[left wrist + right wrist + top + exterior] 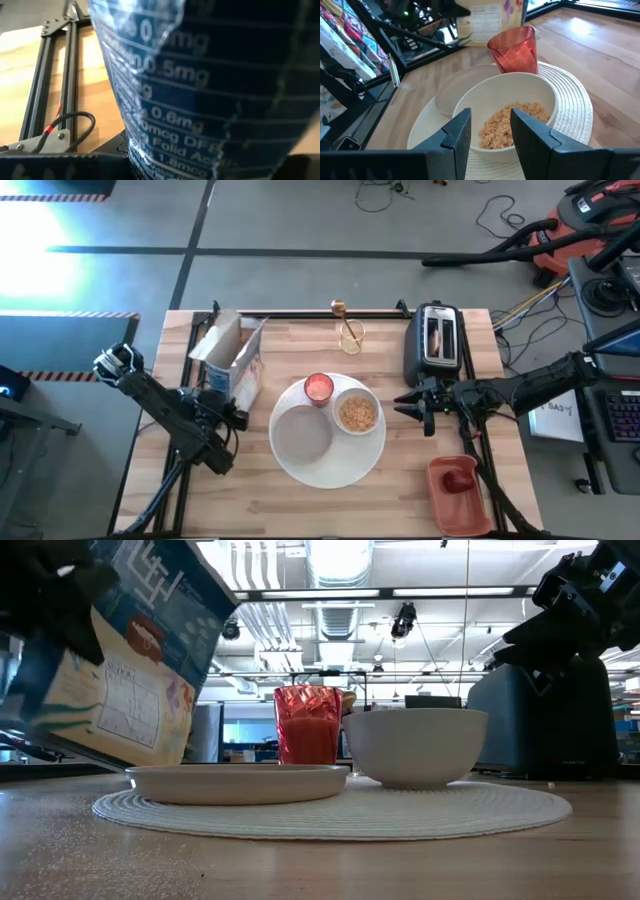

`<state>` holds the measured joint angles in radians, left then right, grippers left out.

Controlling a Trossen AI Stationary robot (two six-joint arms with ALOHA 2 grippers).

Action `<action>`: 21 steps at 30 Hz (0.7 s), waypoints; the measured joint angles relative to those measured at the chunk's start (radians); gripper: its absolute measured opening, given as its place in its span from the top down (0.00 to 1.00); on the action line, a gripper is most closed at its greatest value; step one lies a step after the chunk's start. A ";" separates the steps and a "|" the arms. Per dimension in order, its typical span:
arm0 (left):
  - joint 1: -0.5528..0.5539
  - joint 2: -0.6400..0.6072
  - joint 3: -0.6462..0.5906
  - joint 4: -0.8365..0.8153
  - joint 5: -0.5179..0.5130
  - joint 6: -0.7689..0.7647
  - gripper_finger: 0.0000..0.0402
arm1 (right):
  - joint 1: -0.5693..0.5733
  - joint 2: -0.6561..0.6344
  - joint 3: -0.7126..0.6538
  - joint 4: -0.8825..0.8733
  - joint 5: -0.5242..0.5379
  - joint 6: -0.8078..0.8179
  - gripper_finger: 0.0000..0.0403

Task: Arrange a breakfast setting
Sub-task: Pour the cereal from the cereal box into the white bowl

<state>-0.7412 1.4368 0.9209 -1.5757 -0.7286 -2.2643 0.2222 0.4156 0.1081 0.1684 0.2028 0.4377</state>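
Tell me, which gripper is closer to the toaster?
Right. The right gripper sits just beside the toaster; the left gripper is across the mat, holding the cereal box.

An open cereal box (232, 355) stands tilted at centre left, a black toaster (437, 340) at upper right, a red tray (460, 495) at lower right of the worktop (300, 505).

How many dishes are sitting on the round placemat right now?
3: a red cup at the back, a bowl of cereal at its right, a small plate at the left. None seem hidden.
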 joint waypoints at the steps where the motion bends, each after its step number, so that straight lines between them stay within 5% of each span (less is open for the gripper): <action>1: 0.008 0.000 -0.017 0.000 -0.008 -0.022 0.64 | 0.000 0.000 0.000 0.000 0.000 0.000 0.68; 21: 0.409 0.008 -0.167 0.004 -0.099 -0.053 0.64 | 0.000 0.000 0.000 0.000 0.000 0.000 0.68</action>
<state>-0.3325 1.4448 0.7535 -1.5715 -0.8280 -2.3170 0.2223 0.4159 0.1081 0.1685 0.2028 0.4377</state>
